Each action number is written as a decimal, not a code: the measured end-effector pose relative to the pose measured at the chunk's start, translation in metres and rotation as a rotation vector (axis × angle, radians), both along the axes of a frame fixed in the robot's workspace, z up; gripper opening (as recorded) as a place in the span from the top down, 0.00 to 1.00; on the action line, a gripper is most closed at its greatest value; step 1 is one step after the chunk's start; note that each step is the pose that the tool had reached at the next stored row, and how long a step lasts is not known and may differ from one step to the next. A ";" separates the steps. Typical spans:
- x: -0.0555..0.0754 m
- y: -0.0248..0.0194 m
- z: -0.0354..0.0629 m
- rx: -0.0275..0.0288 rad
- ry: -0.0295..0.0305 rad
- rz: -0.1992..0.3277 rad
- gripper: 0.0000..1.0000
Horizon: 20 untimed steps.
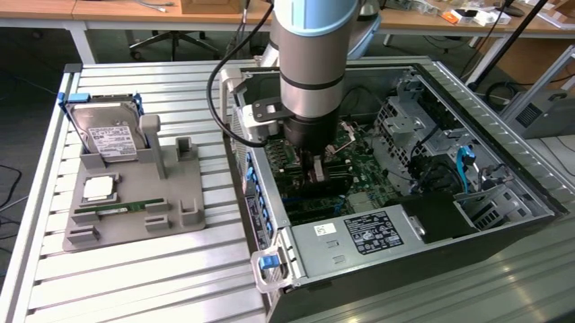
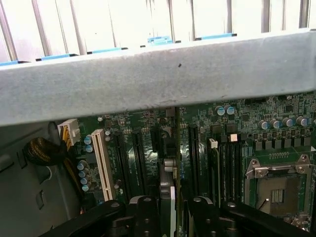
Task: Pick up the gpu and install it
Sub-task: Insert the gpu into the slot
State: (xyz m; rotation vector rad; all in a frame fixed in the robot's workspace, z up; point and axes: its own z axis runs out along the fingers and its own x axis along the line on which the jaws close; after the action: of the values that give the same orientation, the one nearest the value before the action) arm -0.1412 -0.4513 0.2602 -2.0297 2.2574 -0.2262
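Pickup done: the jaws of the gripper are clenched on the gpu, held edge-on inside the open PC case, right over the motherboard expansion slots. Whether the card is seated in a slot cannot be told, so the install looks in progress, not finished. On the desk, the grey holder tray carries the hard drive, a CPU and a RAM stick; its other stands look bare.

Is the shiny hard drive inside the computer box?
No, the hard drive stands on the grey holder outside the computer case, toward the exterior view's left.
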 end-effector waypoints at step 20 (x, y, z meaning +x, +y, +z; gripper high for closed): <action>0.001 0.0022 -0.0035 -0.0002 0.0003 0.061 0.73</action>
State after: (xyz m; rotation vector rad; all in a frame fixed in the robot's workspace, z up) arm -0.1406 -0.4491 0.2568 -2.0949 2.1919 -0.2213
